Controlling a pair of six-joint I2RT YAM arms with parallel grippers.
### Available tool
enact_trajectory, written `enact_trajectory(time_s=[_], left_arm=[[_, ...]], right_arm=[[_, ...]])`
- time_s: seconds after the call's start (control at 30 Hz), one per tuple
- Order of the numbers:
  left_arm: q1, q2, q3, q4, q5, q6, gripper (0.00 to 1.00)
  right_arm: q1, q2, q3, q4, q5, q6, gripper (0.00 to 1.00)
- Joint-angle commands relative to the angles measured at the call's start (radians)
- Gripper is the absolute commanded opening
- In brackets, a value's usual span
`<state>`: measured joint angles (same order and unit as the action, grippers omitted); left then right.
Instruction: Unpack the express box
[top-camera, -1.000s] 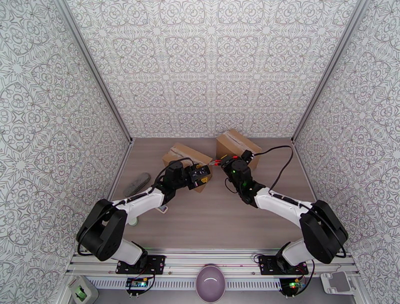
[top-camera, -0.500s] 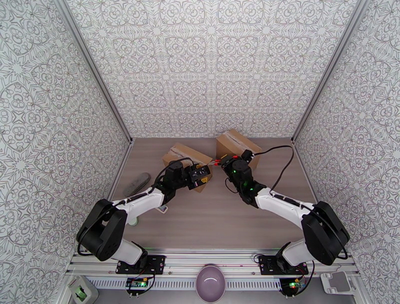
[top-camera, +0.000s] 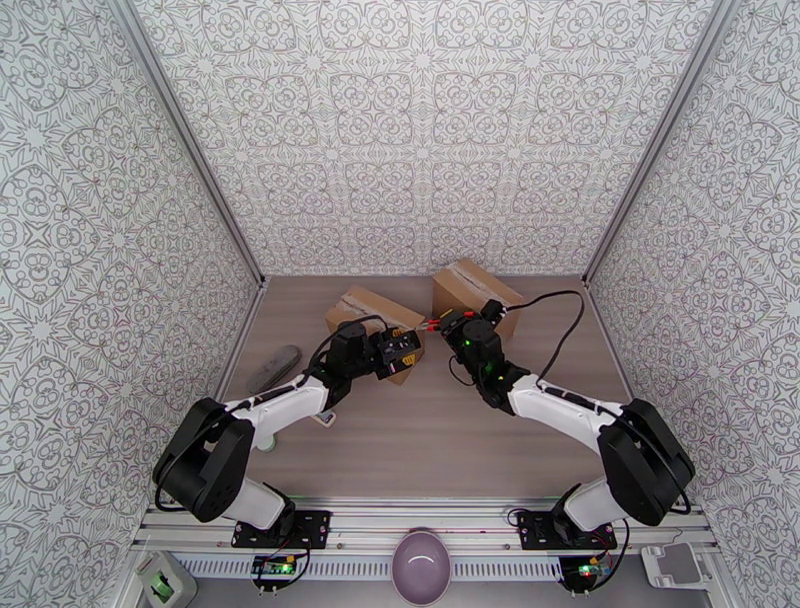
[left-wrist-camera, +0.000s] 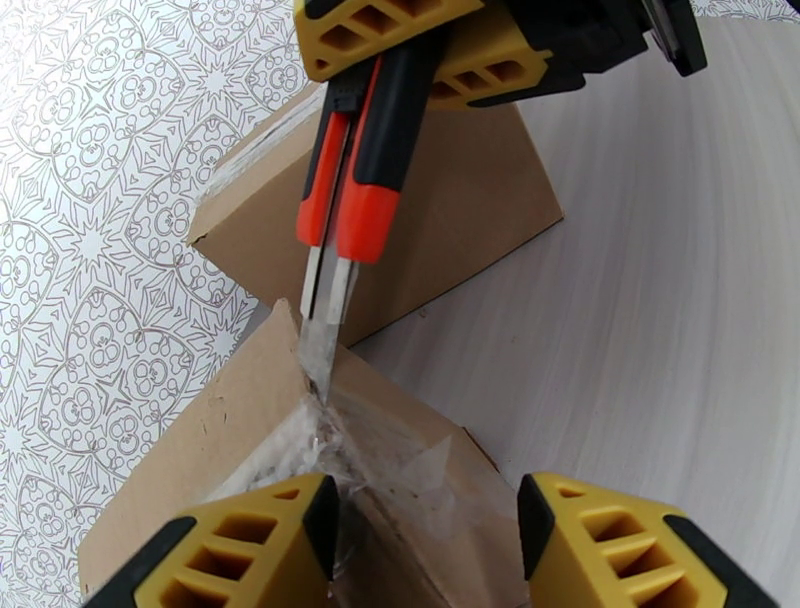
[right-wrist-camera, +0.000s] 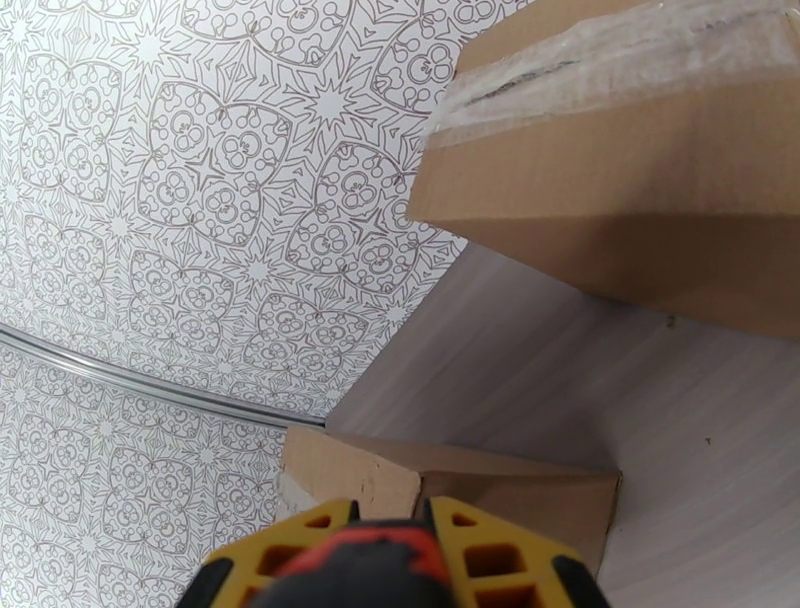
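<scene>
In left tool (left-wrist-camera: 425, 540), box (left-wrist-camera: 200, 450), cutter (left-wrist-camera: 365, 180) touching

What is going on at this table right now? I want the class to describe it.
The right arm's fingers hold a red and black utility knife, with its blade tip at the clear tape on the nearer cardboard box. The left arm's fingers straddle that box's end; whether they press it is unclear. Its flaps are not yet open. A second box sits behind, also taped.
</scene>
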<state>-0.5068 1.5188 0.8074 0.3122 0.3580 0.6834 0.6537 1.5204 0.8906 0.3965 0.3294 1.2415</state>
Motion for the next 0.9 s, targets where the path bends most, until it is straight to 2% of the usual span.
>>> enact_trajectory(time_s=[0.0, 0.23, 0.57, 0.87], left_arm=[[-0.011, 0.02, -0.016, -0.012, -0.004, -0.008, 0.54], [-0.012, 0.021, -0.016, -0.01, 0.001, -0.01, 0.54], [0.006, 0.041, -0.006, -0.009, 0.019, 0.011, 0.47], [0.027, 0.053, 0.01, -0.004, 0.028, 0.016, 0.46]], right_arm=[[0.004, 0.023, 0.027, 0.016, -0.003, 0.007, 0.0], [0.004, 0.05, 0.047, 0.018, -0.003, 0.011, 0.0], [0.007, 0.102, 0.091, 0.048, -0.069, 0.059, 0.0], [0.017, 0.115, 0.123, 0.018, -0.14, 0.057, 0.0]])
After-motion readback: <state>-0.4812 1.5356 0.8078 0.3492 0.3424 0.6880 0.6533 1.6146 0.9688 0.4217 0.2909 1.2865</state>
